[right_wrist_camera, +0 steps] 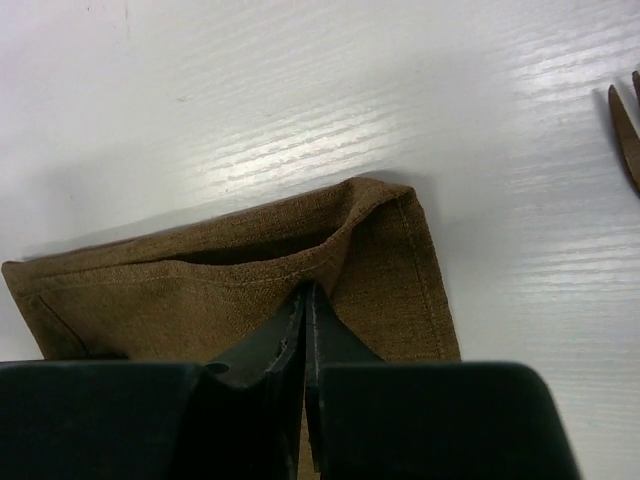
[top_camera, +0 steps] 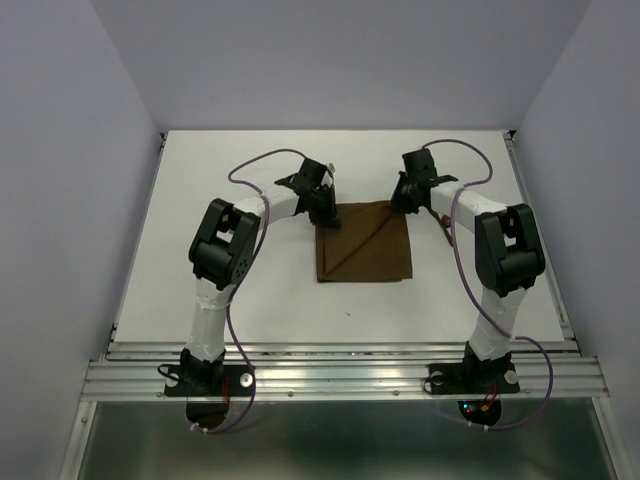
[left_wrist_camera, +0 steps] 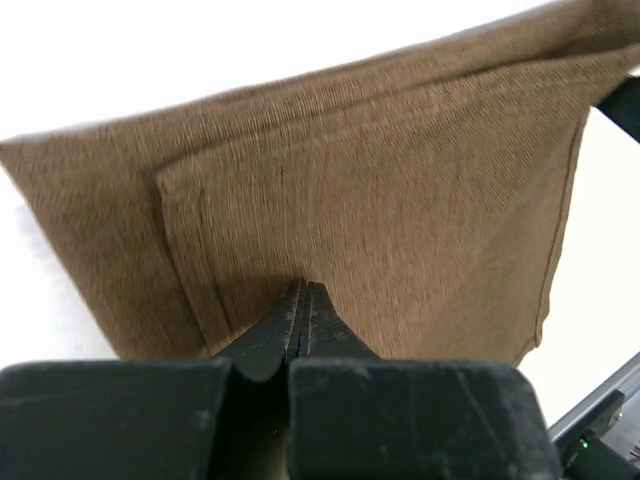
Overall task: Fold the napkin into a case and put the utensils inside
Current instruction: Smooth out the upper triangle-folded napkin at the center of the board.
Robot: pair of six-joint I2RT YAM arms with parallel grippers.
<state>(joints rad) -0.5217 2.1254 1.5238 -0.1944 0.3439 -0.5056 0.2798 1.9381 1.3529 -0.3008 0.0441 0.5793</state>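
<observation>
Left claw shut and pressing on top of napkin, right claw clamped shut on napkin edge right at its tips; mid-fold I reckon; next needs right claw laying its edge down and letting go, left staying low on napkin.

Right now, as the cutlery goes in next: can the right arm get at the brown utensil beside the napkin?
Probably yes, once it lets go: the right tool is shut on a corner of the napkin, and only bare table lies between that and the utensil.
</observation>
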